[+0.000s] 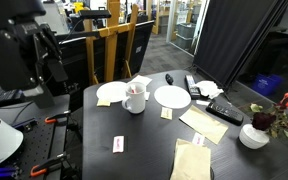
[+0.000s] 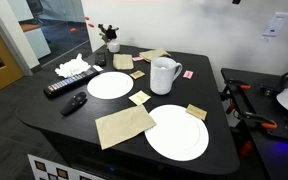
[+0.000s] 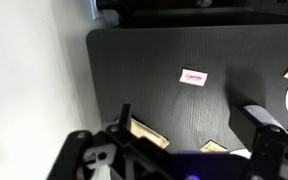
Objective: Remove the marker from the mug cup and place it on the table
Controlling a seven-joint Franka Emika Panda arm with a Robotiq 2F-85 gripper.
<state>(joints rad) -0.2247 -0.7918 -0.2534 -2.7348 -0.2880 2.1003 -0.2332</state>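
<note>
The white mug cup (image 1: pixel 134 99) stands upright near the middle of the dark table (image 1: pixel 144 135), between two white plates; it also shows in an exterior view (image 2: pixel 165 76). The red-orange marker (image 1: pixel 136 88) stands in it, not showing above the rim. My gripper (image 3: pixel 191 130) is open and empty, high above the table's near edge, looking down on the bare table top (image 3: pixel 154 60). Part of the mug, but not the marker, shows in the wrist view. The dark arm (image 1: pixel 39 45) is at the upper left, away from the mug.
Two white plates (image 2: pixel 110 84) (image 2: pixel 177 132) flank the mug. A remote (image 2: pixel 66 88), a smaller black remote (image 2: pixel 75 103), brown napkins (image 2: pixel 124 125), tan notes (image 3: pixel 149 132) and a small pink card (image 3: pixel 193 77) lie on the table. A white vase (image 1: pixel 253 136) stands at one corner.
</note>
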